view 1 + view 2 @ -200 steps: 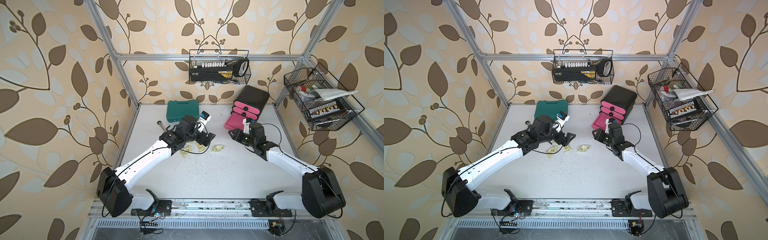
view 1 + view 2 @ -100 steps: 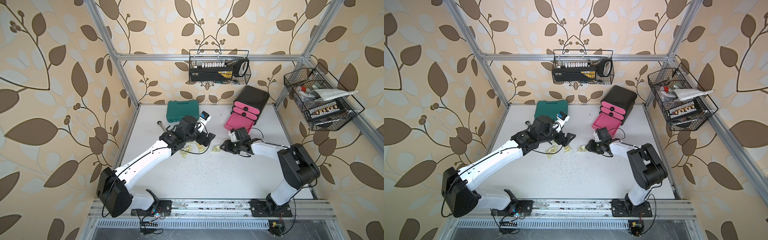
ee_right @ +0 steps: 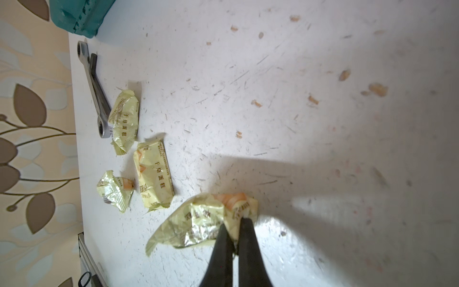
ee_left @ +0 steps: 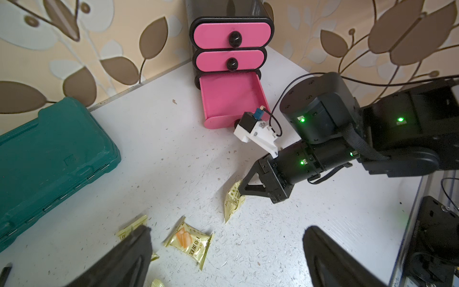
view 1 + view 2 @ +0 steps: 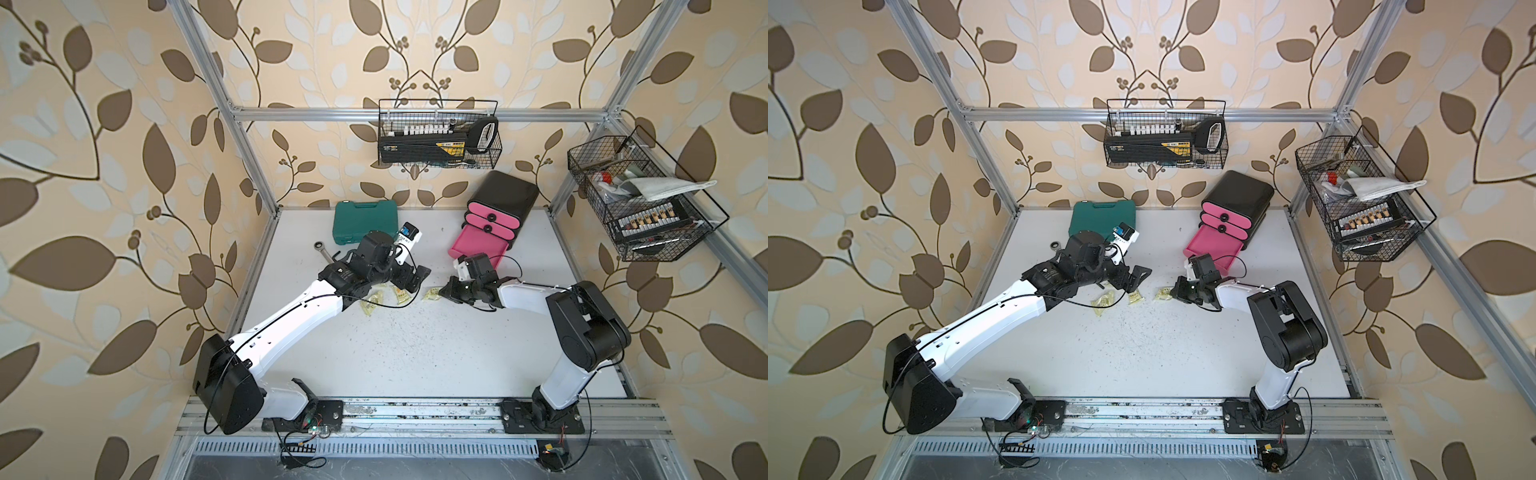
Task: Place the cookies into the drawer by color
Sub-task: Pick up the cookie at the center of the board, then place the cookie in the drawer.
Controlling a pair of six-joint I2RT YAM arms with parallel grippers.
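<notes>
Pinches edge of yellow-green crinkly foil cookie packet (image 3: 198, 221) in clamped right jaws, on white desk (image 5: 415, 353), 7 o'clock of open pink bottom drawer (image 5: 478, 247). Holds left jaws apart, empty. Expect light, soft, slippery wrap, crumbly inside; grip seam, not middle.

Papered on the left, far and right sides in beige wallpaper (image 5: 104, 124) with brown and pale leaf vines. Framed by aluminium rails (image 5: 311, 112) across the far wall and up the corners. Floored with a white tabletop (image 5: 395, 353), scuffed and speckled. Hung with one black wire basket (image 5: 415, 164) on the far rail and a second wire basket (image 5: 602, 208) on the right. Lit evenly, with only soft shadows.
</notes>
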